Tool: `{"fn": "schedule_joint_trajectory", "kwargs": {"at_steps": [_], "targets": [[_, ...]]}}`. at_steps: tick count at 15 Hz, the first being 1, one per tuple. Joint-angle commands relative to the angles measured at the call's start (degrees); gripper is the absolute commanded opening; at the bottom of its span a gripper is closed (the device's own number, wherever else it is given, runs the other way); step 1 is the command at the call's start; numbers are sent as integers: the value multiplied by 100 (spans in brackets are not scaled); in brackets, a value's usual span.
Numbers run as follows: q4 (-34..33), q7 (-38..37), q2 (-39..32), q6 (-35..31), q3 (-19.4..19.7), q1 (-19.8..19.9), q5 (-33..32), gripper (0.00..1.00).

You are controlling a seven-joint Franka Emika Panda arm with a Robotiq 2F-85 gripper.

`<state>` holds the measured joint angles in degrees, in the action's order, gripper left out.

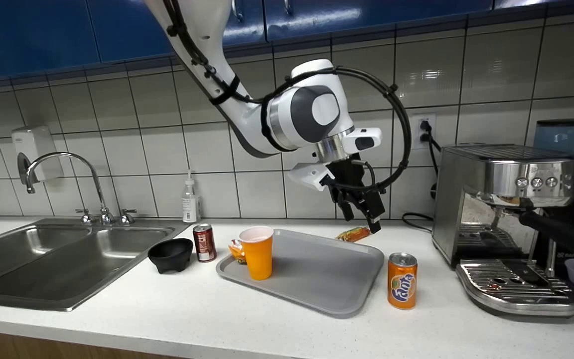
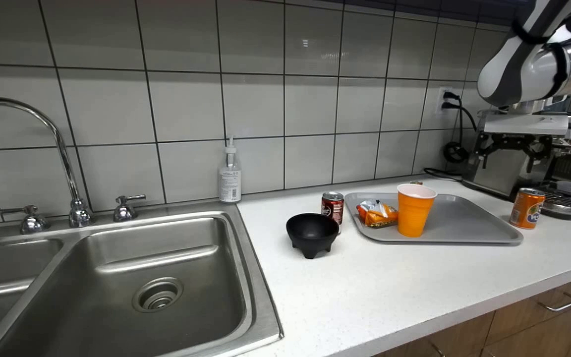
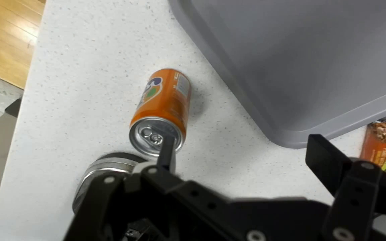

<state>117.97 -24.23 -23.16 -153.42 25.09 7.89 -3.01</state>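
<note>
My gripper is open and empty, in the air above the counter in both exterior views (image 1: 361, 223) (image 2: 507, 164). In the wrist view its fingers (image 3: 241, 142) are wide apart. An orange Fanta can (image 3: 163, 100) stands upright; one fingertip overlaps its lid in that view, without visible contact. The can also shows in both exterior views (image 1: 402, 280) (image 2: 527, 208). A grey tray (image 3: 297, 67) lies beside it. The tray (image 1: 327, 279) bears an orange cup (image 1: 258, 254) and an orange snack packet (image 2: 377, 214). A wrapped granola bar (image 3: 385, 144) lies behind the tray.
A black bowl (image 1: 171, 254) and a dark red can (image 1: 204, 243) stand between tray and sink (image 2: 260, 297). A pump bottle (image 2: 230, 181) stands at the tiled wall. A steel espresso machine (image 1: 506, 179) is right of the Fanta can, with black cables (image 1: 419, 222) behind.
</note>
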Motion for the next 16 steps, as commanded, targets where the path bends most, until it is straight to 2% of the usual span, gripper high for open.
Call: {"fn": "schedule_joint_trajectory", "kwargs": {"at_steps": [1, 16], "targets": [[78, -238, 84, -50, 53, 103, 20, 100], [-208, -538, -518, 64, 145, 447, 347, 100]]}}
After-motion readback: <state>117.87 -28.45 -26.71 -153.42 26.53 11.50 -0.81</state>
